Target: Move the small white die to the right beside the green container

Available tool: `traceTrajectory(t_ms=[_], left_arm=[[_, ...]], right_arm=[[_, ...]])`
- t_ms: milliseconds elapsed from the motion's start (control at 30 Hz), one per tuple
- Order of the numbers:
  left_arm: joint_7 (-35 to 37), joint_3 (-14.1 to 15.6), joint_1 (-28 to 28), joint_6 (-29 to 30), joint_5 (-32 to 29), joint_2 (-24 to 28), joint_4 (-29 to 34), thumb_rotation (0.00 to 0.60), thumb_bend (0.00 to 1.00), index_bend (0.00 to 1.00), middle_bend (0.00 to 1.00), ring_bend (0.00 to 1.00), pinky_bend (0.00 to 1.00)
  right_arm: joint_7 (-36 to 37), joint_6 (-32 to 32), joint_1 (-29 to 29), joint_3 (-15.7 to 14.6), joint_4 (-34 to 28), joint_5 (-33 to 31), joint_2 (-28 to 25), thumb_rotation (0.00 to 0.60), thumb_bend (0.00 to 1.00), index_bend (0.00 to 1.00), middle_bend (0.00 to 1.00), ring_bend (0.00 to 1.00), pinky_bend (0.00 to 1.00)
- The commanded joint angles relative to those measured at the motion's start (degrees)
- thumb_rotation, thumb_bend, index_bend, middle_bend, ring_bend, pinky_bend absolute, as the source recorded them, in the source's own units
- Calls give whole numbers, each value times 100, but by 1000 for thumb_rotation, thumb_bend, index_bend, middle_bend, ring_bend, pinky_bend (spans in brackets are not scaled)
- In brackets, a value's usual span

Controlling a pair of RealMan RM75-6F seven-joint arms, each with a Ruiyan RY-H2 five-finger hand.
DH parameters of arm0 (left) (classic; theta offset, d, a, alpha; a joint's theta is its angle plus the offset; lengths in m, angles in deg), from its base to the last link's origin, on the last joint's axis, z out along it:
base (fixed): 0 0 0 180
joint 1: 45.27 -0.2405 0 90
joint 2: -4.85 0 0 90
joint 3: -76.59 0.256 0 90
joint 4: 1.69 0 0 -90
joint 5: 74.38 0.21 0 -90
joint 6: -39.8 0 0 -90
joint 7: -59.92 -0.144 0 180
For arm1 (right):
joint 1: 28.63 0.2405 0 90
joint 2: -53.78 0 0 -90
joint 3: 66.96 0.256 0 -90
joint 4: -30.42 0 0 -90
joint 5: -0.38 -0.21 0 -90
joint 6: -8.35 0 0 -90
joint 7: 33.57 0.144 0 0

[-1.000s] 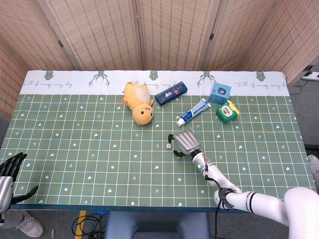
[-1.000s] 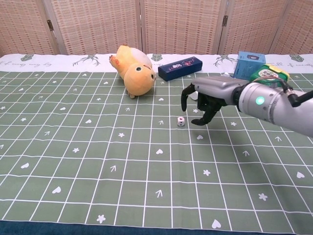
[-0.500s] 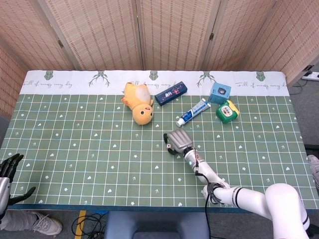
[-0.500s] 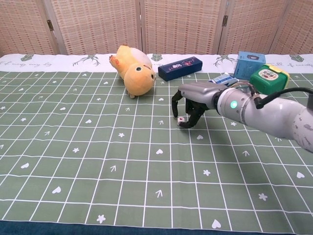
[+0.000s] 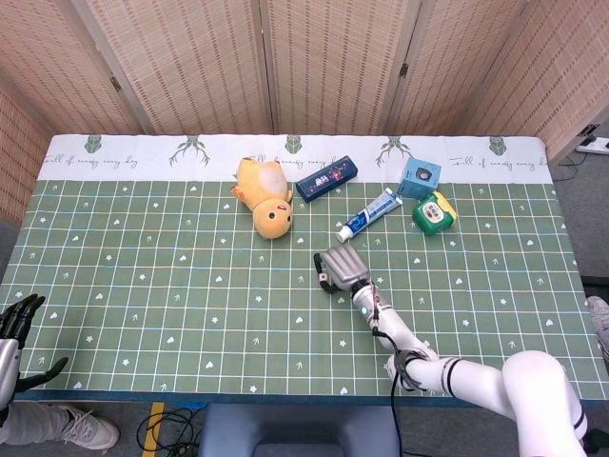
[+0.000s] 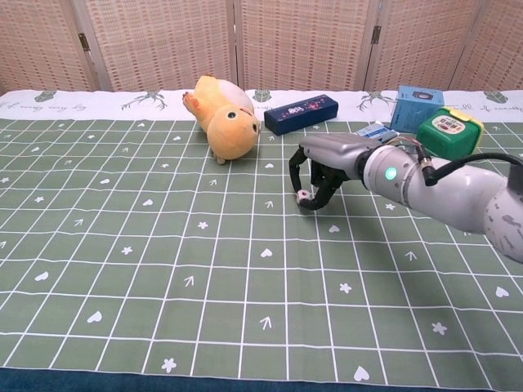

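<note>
The small white die (image 6: pixel 303 195) sits low over the green mat near the table's middle, between the curled fingertips of my right hand (image 6: pixel 325 166). The thumb and a finger pinch it from both sides. In the head view the die shows between the right hand's fingertips. The green container (image 5: pixel 433 211) with a yellow rim stands at the back right, well apart from the hand; the chest view shows the green container (image 6: pixel 447 135) at the far right. My left hand (image 5: pixel 15 335) hangs off the table's front left corner with fingers spread, holding nothing.
A yellow plush toy (image 6: pixel 221 119) lies at the back centre. A dark blue box (image 6: pixel 301 113), a toothpaste tube (image 5: pixel 369 215) and a blue box (image 5: pixel 420 176) lie further back than the hand. My right forearm (image 6: pixel 458 192) stretches across the right side.
My right hand has moved left over the die and its fingers have closed around it. The left hand has stayed in about the same place at the table's corner.
</note>
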Motion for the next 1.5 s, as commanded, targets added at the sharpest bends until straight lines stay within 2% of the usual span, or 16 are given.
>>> traceTrajectory(t_ms=[33, 200, 300, 367, 433, 500, 533, 900, 1000, 1100, 1233, 1300, 1367, 1500], left_arm=[[4, 3, -1, -12, -5, -5, -10, 600, 195, 105, 96, 113, 180], [-11, -1, 17, -6, 41, -33, 10, 600, 195, 105, 96, 113, 180], [-41, 2, 28, -4, 76, -40, 38, 600, 196, 105, 96, 113, 180], [-49, 1, 30, 5, 91, -35, 54, 600, 196, 105, 96, 113, 180], [-54, -5, 24, 19, 84, -29, 59, 600, 196, 105, 96, 113, 180], [-74, -10, 35, -9, 65, -35, 62, 600, 195, 105, 96, 113, 180], [-88, -8, 46, -29, 68, -38, 68, 600, 195, 105, 96, 113, 180], [-232, -22, 141, -118, 119, -45, 184, 600, 195, 105, 96, 113, 180], [-252, -21, 153, -161, 82, -48, 180, 600, 195, 105, 96, 113, 180], [-262, -23, 162, -191, 52, -58, 172, 600, 195, 105, 96, 113, 180], [-273, -34, 180, -217, 28, -85, 159, 600, 196, 105, 96, 113, 180], [-282, -38, 196, -239, 21, -98, 152, 600, 196, 105, 96, 113, 180], [-291, -44, 211, -257, 15, -113, 149, 600, 195, 105, 96, 113, 180], [-309, -63, 247, -290, 3, -141, 149, 600, 196, 105, 96, 113, 180]], right_arm=[[160, -193, -179, -83, -269, 214, -301, 600, 336, 677, 1000, 1000, 1000], [272, -600, -486, -114, -946, 412, -974, 600, 336, 690, 1000, 1000, 1000], [877, -1248, -789, -63, -1213, 981, -1204, 600, 352, 667, 1000, 1000, 1000], [1262, -1362, -978, -146, -1425, 1184, -1442, 600, 343, 480, 1000, 1000, 1000], [1492, -1291, -1149, -302, -1669, 1289, -1813, 600, 311, 183, 1000, 1000, 1000], [1542, -1329, -1285, -432, -1788, 1409, -2083, 600, 298, 65, 1000, 1000, 1000], [1559, -1369, -1342, -476, -1818, 1455, -2164, 600, 297, 42, 1000, 1000, 1000], [1588, -1604, -1829, -703, -2187, 1538, -3001, 600, 303, 20, 1000, 1000, 1000], [1535, -1768, -1987, -778, -2308, 1631, -3211, 600, 303, 62, 960, 991, 1000], [1426, -1948, -2154, -866, -2465, 1732, -3426, 600, 303, 117, 850, 885, 943], [1283, -2170, -2379, -986, -2708, 1844, -3691, 600, 303, 132, 553, 587, 744], [1261, -2350, -2519, -1026, -2811, 1913, -3787, 600, 303, 132, 450, 477, 663], [1284, -2542, -2666, -1059, -2877, 1986, -3847, 600, 303, 132, 392, 399, 602], [1328, -2810, -2910, -1116, -2940, 2067, -3917, 600, 302, 135, 381, 373, 582]])
